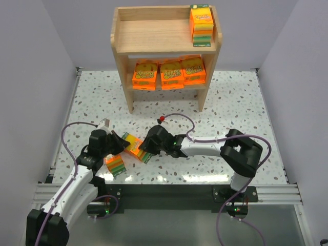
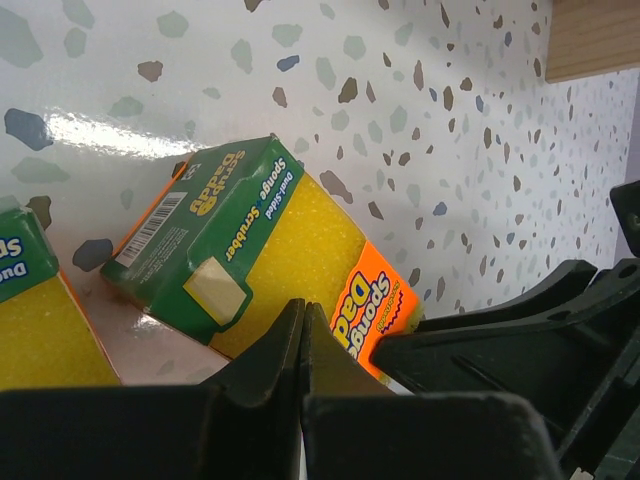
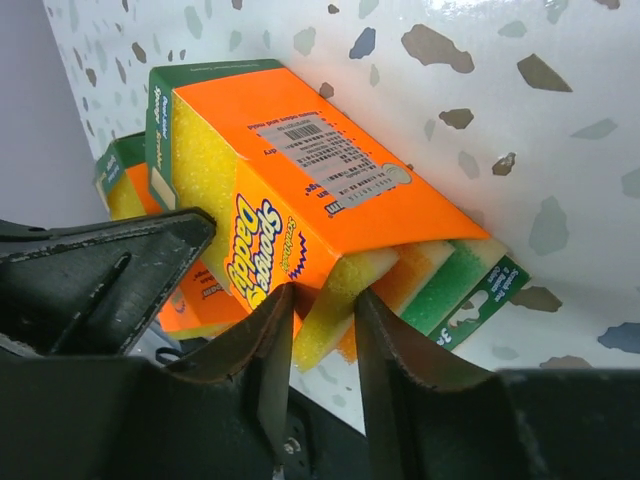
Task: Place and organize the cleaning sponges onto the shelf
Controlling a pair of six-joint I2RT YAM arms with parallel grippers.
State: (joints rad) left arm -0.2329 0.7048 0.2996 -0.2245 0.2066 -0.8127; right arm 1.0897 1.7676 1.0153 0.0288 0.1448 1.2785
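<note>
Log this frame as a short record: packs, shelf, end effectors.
shelf top tier: one yellow-green pack, right end
shelf lower tier: three orange packs in a row
table: middle pack between the end effectors; near pack left of it
left end effector: shut, tips by middle pack
right end effector: narrow gap at middle pack's edge; grip unclear

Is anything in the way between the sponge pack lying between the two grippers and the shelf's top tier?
Nothing visible blocks it. Only the right arm's cable loops over the table between the sponge pack and the shelf. The top tier holds one stacked pack, at its right end only.
</note>
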